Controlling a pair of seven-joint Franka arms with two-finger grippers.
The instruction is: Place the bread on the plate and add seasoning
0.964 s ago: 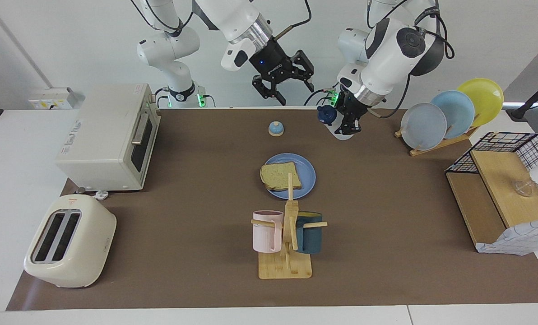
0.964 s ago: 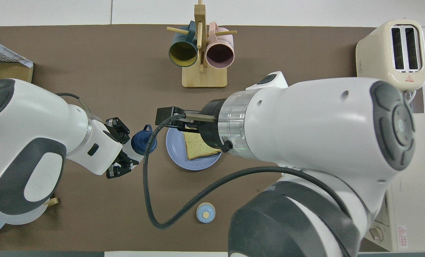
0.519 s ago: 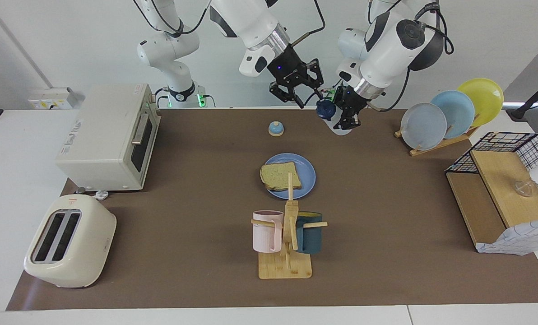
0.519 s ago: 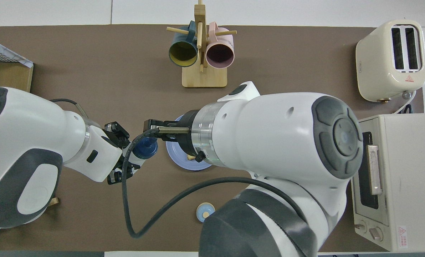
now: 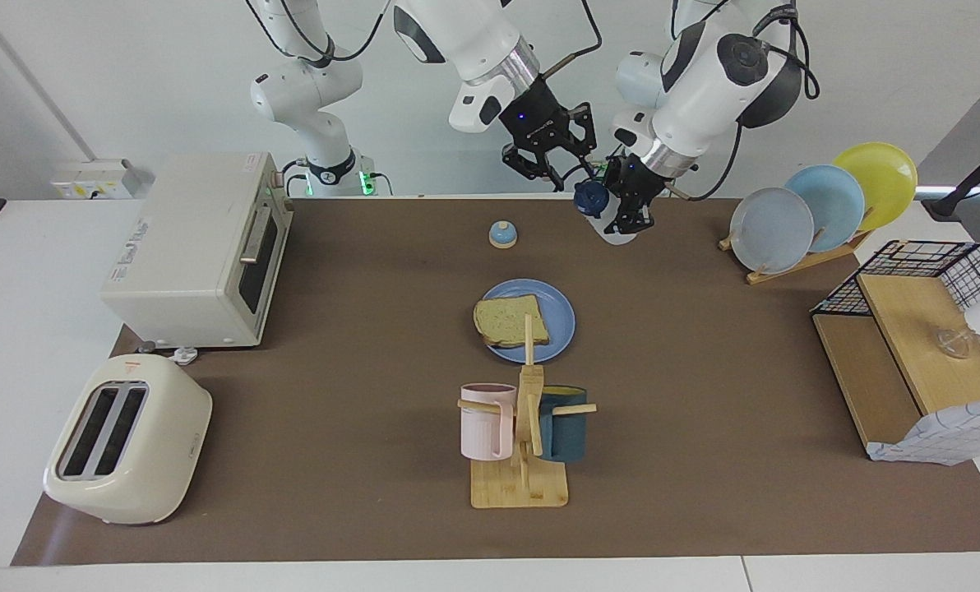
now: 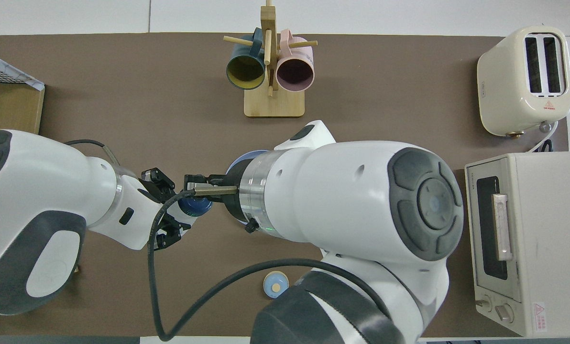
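Observation:
The bread (image 5: 510,321) lies flat on the blue plate (image 5: 561,316) in the middle of the table. My right arm hides both in the overhead view. My left gripper (image 5: 628,210) is shut on the seasoning (image 5: 611,228), a white bottle held tilted in the air over the table beside the plate, its navy cap (image 5: 590,199) pointing toward the right arm. My right gripper (image 5: 574,174) hangs just above that cap, its fingers still apart. From overhead the right gripper (image 6: 192,183) sits right over the cap (image 6: 195,206), with the left gripper (image 6: 168,215) beside it.
A small blue bell (image 5: 502,234) stands between the plate and the robots. A mug tree (image 5: 523,427) with two mugs stands farther out than the plate. Toaster oven (image 5: 202,247) and toaster (image 5: 128,440) are at the right arm's end, plate rack (image 5: 819,205) and wire basket (image 5: 917,329) at the left arm's.
My right gripper has swung toward the left arm's end and come up to the bottle's cap, its fingers narrowing. My left gripper has lifted the bottle slightly.

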